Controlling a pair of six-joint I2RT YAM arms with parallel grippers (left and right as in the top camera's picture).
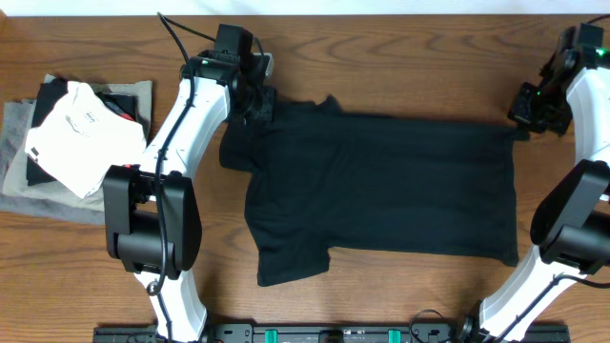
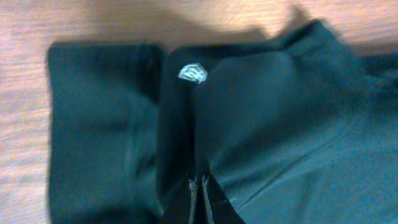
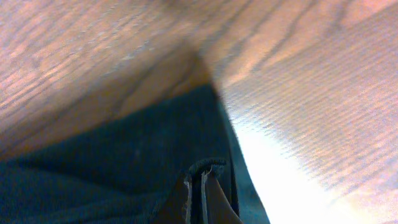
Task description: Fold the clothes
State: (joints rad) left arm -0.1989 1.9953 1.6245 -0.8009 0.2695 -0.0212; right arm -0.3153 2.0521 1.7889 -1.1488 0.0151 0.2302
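The clothes (image 1: 381, 191), a black T-shirt, lie spread across the middle of the wooden table, with one sleeve (image 1: 291, 262) pointing to the front. My left gripper (image 1: 255, 101) is at the shirt's far left corner, shut on a bunch of the black fabric. In the left wrist view the fingertips (image 2: 198, 182) are pressed together in the cloth, with the small pale label (image 2: 192, 73) just beyond them. My right gripper (image 1: 522, 118) is at the far right corner. In the right wrist view its tips (image 3: 196, 177) pinch the hem edge (image 3: 208, 165).
A pile of folded garments lies at the left edge: a white one (image 1: 76, 133) on top of a grey-olive one (image 1: 24, 152). Bare wood (image 1: 410, 57) runs behind the shirt. Both arm bases (image 1: 152, 238) stand near the front edge.
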